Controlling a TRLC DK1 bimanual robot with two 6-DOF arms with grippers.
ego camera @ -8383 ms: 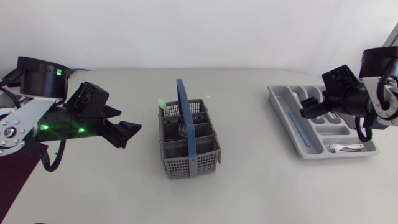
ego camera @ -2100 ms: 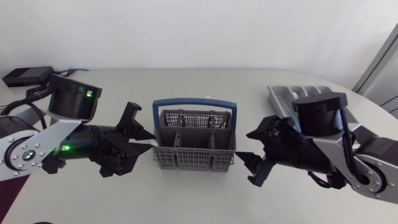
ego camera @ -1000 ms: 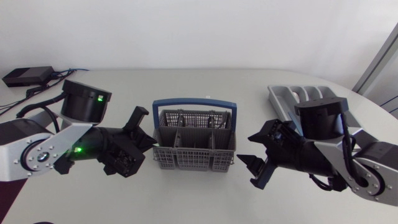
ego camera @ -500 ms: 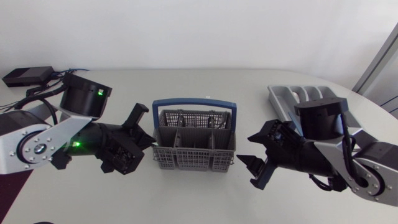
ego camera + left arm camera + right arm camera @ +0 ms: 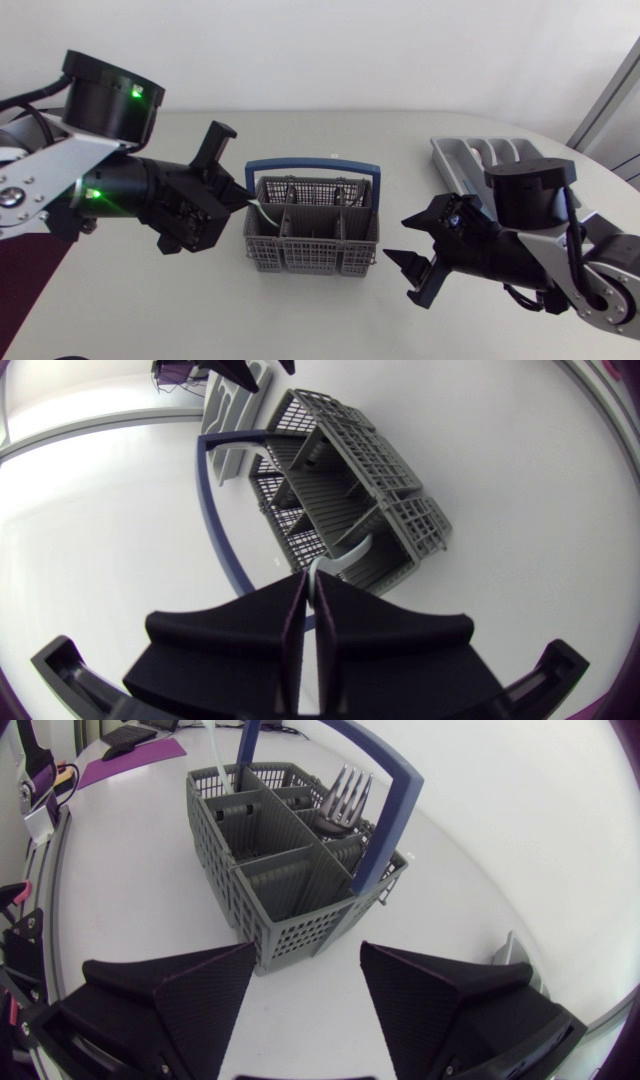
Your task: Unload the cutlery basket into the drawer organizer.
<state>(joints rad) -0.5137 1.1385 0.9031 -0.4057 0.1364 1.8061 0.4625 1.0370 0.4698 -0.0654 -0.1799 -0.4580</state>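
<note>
the left gripper [image 5: 312,575] is pinched narrow on the tip of a pale green plastic utensil [image 5: 343,553]. its long axis runs from the fingers down into the end compartment of the cutlery basket [image 5: 312,243] nearest that arm. the drawer organizer [image 5: 450,156] lies well apart, past the right gripper [image 5: 405,241], which gapes wide just beside the basket's far end and is the nearer to it.
</note>
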